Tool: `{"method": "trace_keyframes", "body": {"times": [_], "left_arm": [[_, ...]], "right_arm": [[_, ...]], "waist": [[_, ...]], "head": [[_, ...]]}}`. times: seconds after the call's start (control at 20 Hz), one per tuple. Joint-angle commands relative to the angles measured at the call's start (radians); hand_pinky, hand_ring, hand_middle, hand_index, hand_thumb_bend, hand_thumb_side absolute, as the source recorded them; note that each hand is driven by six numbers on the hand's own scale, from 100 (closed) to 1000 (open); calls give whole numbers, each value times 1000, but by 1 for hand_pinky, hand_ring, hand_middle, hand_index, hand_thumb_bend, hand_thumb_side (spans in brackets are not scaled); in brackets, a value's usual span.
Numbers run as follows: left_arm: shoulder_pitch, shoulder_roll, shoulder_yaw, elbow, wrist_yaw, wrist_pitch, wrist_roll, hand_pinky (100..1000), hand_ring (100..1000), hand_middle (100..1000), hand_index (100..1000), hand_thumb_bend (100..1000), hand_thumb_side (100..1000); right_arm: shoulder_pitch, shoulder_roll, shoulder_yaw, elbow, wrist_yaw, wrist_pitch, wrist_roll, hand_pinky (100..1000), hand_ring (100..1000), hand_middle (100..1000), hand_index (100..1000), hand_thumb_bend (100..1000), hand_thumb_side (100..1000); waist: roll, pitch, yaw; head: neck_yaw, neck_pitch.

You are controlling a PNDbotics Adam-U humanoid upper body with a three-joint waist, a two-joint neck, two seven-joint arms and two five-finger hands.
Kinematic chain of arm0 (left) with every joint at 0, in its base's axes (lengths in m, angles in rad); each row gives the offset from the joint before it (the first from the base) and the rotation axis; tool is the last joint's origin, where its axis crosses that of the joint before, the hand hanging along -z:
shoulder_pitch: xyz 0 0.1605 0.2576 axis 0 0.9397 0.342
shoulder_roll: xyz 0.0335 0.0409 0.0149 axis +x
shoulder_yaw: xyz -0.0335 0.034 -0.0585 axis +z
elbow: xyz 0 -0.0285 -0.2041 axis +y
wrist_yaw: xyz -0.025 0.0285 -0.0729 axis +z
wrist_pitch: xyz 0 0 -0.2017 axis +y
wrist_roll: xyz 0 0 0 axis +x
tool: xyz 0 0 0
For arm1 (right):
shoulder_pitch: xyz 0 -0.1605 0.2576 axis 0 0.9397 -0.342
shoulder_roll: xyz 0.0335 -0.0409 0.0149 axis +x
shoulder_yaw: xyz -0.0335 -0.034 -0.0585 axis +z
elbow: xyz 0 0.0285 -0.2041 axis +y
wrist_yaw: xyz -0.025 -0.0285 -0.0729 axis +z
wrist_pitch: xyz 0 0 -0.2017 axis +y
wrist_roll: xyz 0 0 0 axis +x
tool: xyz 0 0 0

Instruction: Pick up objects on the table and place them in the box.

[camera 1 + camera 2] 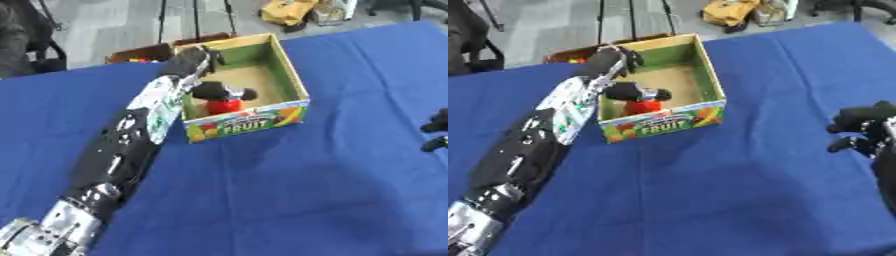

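I am reaching my left hand [214, 91] over the FRUIT box [294, 80], fingers curled round a red object [224, 105] to drop it inside; my right hand [866, 129] is idling, half-curled, clear of the work.

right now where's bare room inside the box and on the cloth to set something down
Inside the box, the tan floor toward the far right corner is bare. Its near left is crowded: the left hand is over a red object there. On the blue tablecloth, the wide stretch between the box front and the right hand is free.
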State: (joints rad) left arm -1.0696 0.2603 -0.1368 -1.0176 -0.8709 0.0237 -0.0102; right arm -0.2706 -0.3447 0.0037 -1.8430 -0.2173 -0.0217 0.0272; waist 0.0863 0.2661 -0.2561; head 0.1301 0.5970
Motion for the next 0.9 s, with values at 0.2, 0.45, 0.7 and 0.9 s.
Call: {"method": "trace_keyframes", "body": {"times": [0.2,0.45,0.7,0.9], "left_arm": [[94,153,18,-360,398,-64,159,715,578,551,765,990,820],[337,229,54,-625,722,-88,231,692,550,526,755,873,845],[575,173,98,-712,850,-85,288,682,527,501,742,739,878],[686,88,123,-711,888,-114,339,677,522,496,741,703,893]], "right_arm": [[2,-3,-16,-9,2,-2,-9,483,638,593,675,100,840],[-2,-5,-19,-12,-3,-6,-12,484,639,593,675,100,836],[-7,-4,-21,-15,2,-5,-14,485,640,594,675,100,837],[-6,-3,-22,-16,3,-4,-15,484,640,594,675,100,841]], "waist": [[-17,-32,41],[-19,-33,95],[-22,-27,128],[-27,-19,144]], "head": [[-32,10],[-54,17],[-60,34],[-41,58]]}}
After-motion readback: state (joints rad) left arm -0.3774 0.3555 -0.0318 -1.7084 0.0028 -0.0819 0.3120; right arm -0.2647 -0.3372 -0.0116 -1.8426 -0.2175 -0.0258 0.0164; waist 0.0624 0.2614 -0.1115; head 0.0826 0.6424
